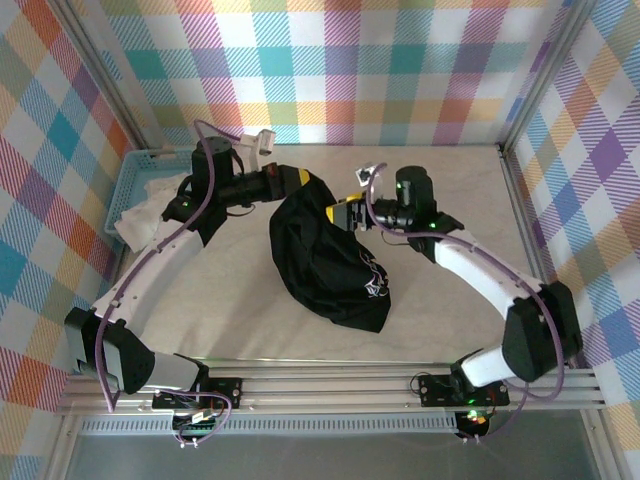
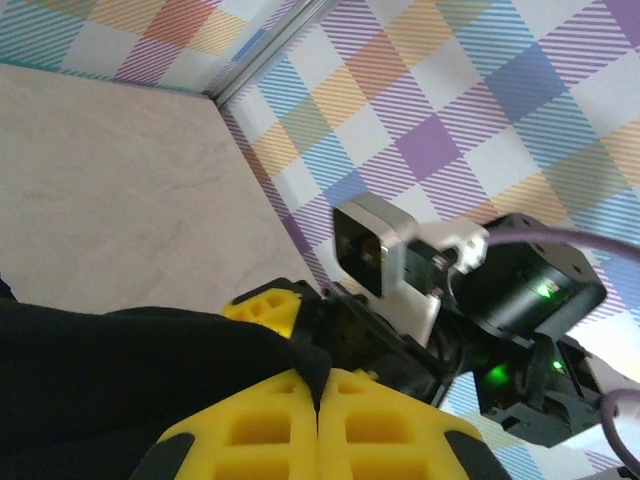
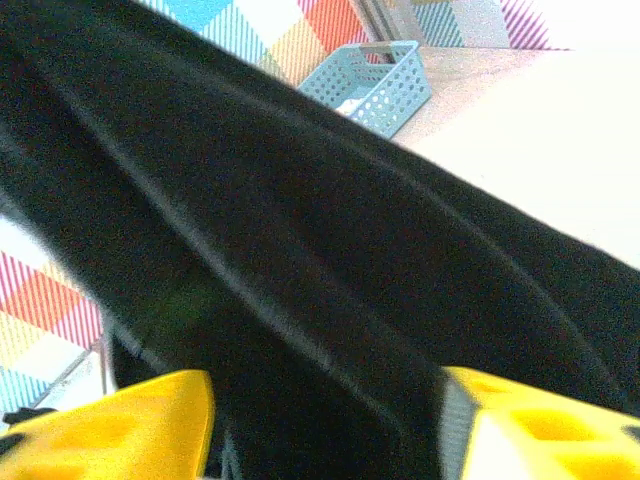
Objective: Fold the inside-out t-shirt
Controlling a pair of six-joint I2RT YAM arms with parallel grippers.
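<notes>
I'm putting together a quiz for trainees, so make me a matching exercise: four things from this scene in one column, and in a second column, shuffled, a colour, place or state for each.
Column one:
1. t-shirt
2. basket
3. cloth
4. left pincer

Column two:
A. shut, yellow fingers together
B. white, lying in the basket
C. light blue, far left
D. black, bunched in the middle

Pairs: 1-D, 2-C, 3-B, 4-A.
</notes>
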